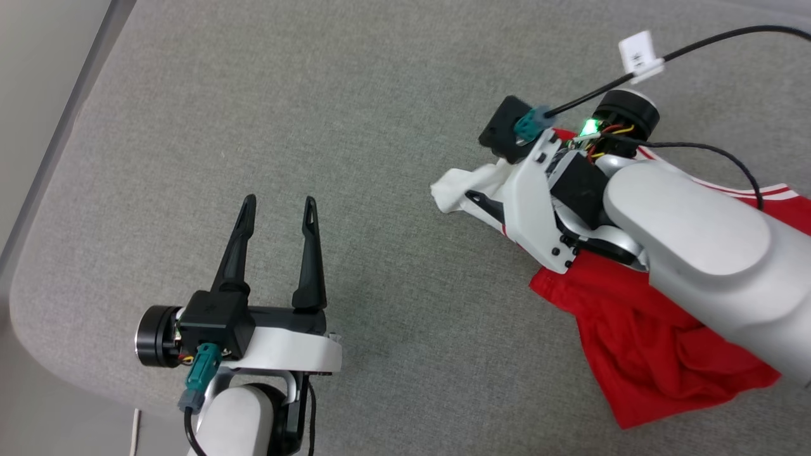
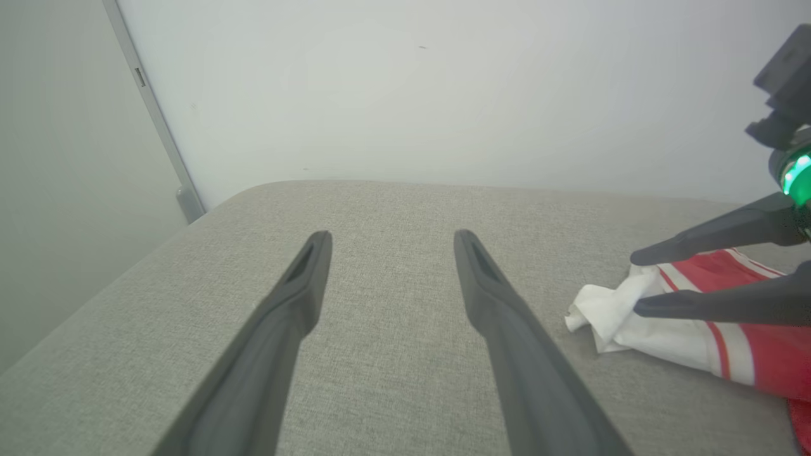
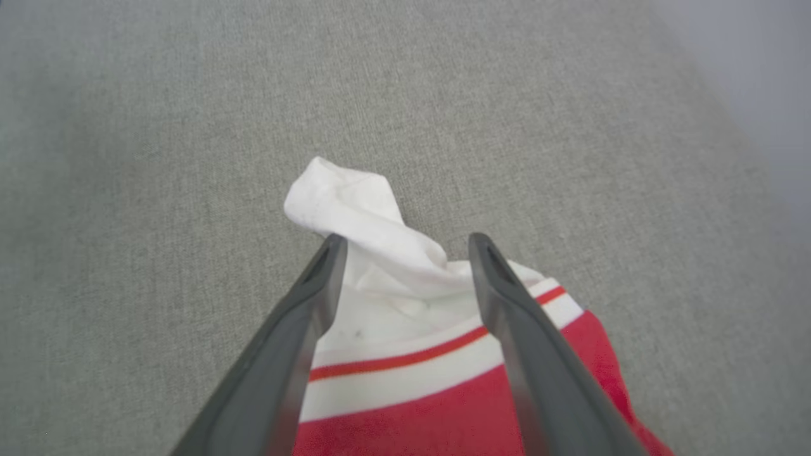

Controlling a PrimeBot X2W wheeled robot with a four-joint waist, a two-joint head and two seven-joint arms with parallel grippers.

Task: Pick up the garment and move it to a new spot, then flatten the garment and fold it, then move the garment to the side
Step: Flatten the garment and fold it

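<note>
The garment (image 1: 646, 335), a red shirt with a white sleeve (image 1: 453, 190) and red-striped trim, lies crumpled on the grey fabric surface (image 1: 355, 126) at the right. My right gripper (image 3: 407, 239) is open, its two fingers astride the bunched white sleeve (image 3: 355, 209), with nothing pinched between them. From the left wrist view the right gripper (image 2: 635, 284) shows one finger above the other over the garment (image 2: 671, 335). My left gripper (image 1: 280, 199) stands open and empty over bare surface, well left of the garment. The right forearm hides part of the red body.
The grey surface has a rounded corner at the lower left (image 1: 25, 316) and an edge along the left, with pale wall (image 2: 443, 95) behind it. A black cable with a white tag (image 1: 640, 54) runs from the right wrist.
</note>
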